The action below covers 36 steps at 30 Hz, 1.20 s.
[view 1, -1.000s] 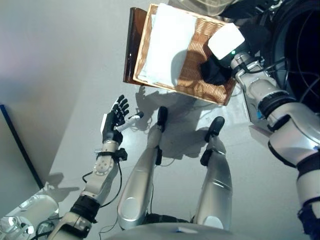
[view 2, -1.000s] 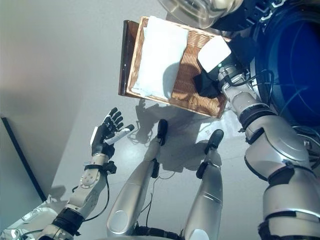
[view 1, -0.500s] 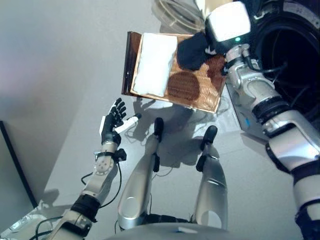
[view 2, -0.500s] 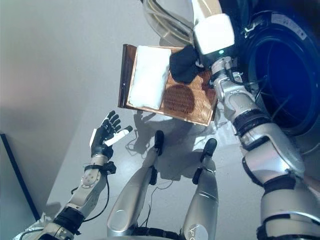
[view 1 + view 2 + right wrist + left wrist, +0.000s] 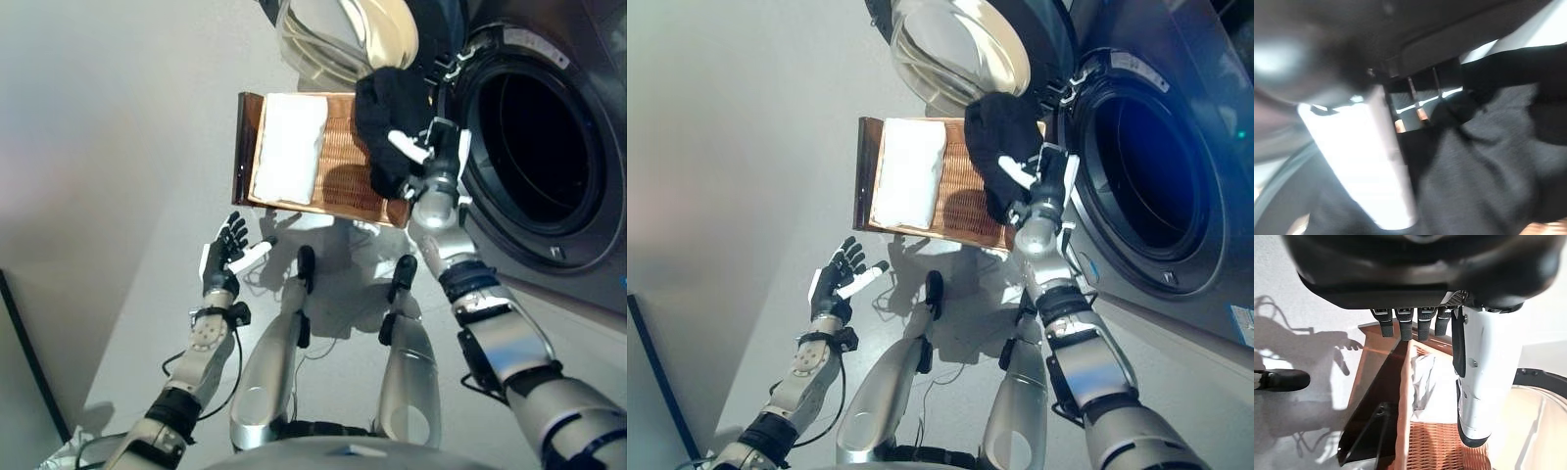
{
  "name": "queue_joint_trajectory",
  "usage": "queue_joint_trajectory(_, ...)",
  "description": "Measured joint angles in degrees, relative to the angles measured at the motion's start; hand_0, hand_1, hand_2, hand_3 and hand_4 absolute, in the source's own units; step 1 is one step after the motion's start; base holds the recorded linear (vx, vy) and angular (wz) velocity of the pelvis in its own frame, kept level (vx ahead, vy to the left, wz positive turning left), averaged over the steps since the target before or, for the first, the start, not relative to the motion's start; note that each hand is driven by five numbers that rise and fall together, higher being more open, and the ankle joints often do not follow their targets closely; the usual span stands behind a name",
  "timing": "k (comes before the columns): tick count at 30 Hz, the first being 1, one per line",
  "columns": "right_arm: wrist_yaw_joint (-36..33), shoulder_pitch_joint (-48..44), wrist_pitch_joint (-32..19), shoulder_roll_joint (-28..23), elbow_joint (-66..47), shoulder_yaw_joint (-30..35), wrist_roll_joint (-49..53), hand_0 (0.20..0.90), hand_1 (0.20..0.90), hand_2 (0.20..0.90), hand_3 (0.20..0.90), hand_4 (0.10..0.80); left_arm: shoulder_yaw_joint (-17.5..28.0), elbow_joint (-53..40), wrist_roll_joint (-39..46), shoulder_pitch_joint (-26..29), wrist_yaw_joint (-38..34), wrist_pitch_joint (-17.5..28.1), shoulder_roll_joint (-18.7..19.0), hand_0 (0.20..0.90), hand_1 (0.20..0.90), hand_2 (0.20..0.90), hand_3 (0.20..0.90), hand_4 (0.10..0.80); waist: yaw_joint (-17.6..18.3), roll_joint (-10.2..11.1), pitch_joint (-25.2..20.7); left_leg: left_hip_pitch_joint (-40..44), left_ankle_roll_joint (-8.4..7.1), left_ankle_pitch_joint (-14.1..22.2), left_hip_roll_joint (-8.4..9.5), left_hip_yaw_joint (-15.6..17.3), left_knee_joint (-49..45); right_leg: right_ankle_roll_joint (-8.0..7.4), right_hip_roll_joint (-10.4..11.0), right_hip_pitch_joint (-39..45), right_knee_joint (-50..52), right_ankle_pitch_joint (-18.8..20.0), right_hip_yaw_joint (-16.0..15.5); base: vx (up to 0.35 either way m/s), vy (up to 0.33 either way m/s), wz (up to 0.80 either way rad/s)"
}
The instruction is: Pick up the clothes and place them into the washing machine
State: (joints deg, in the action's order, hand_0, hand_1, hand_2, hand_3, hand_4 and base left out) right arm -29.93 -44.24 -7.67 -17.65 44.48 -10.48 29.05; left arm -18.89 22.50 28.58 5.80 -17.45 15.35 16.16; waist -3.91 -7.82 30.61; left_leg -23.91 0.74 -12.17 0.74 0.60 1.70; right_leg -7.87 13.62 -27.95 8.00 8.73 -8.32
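Note:
My right hand (image 5: 416,157) is shut on a black garment (image 5: 389,116) and holds it up above the right end of the wicker basket (image 5: 338,166), close to the washing machine's open drum (image 5: 534,147). The garment also shows bunched against the fingers in the right wrist view (image 5: 1484,161). A white cloth (image 5: 289,147) lies in the left half of the basket, which rests on the dark brown box (image 5: 242,147). My left hand (image 5: 225,259) is open and empty, high over the floor, in front of the basket.
The washing machine's round glass door (image 5: 343,39) stands open behind the basket. The machine's front panel (image 5: 588,284) runs along the right. Grey floor (image 5: 118,196) lies to the left of the box.
My right hand has lifted the black garment out of the basket and carried it up and right toward the drum opening. The camera has shifted, bringing the drum into view. The left hand has kept still.

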Motion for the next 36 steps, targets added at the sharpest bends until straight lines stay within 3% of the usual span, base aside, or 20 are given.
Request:
queue_joint_trajectory(11, 4.8, 0.7, -11.3, 5.5, 2.2, 10.3, 31.0, 0.2, 0.2, 0.2, 0.2, 0.3, -0.5, 0.5, 3.2, -0.5, 1.6, 0.0, -0.1, 0.9, 0.9, 0.9, 0.9, 0.8, -0.2, -0.7, 0.0, 0.9, -0.01, 0.0, 0.05, 0.8, 0.7, -0.04, -0.1, 0.8, -1.4, 0.7, 0.6, 0.004, -0.002, -0.02)
queue_joint_trajectory(21, 6.2, -0.9, -15.7, 5.1, 8.3, 18.2, 43.9, 0.2, 0.2, 0.2, 0.2, 0.3, -2.6, 0.7, 5.4, -1.3, 2.9, -0.1, -0.2, 0.9, 0.9, 0.9, 0.9, 0.8, -0.1, -1.9, -0.5, 2.4, 0.0, 0.0, 0.24, 1.2, 1.5, -0.19, 0.1, 1.5, -1.6, 0.7, 1.3, 0.005, 0.0, -0.04)
queue_joint_trajectory(29, 5.9, -3.2, -17.4, -1.2, 13.8, 22.6, 48.0, 0.2, 0.2, 0.2, 0.2, 0.3, -4.3, 0.7, 6.0, -2.1, 3.8, -0.4, -0.7, 0.9, 0.9, 0.9, 0.9, 0.8, -0.2, -4.9, -2.5, 2.5, 0.04, 0.0, 0.49, 1.3, 2.5, -0.49, 0.3, 1.5, -2.4, 1.0, 1.3, 0.0, 0.0, 0.0)
queue_joint_trajectory(36, 5.8, -8.6, -16.3, -9.8, 22.4, 24.7, 48.6, 0.2, 0.2, 0.2, 0.2, 0.3, -4.7, 0.7, 6.0, -2.1, 5.0, -0.6, -0.8, 0.9, 0.9, 0.9, 0.9, 0.8, -0.2, -5.4, -2.9, 2.6, 0.22, -0.1, 1.08, 1.6, 2.7, -1.05, 0.8, 1.7, -3.3, 1.3, 1.4, 0.006, 0.002, 0.0)
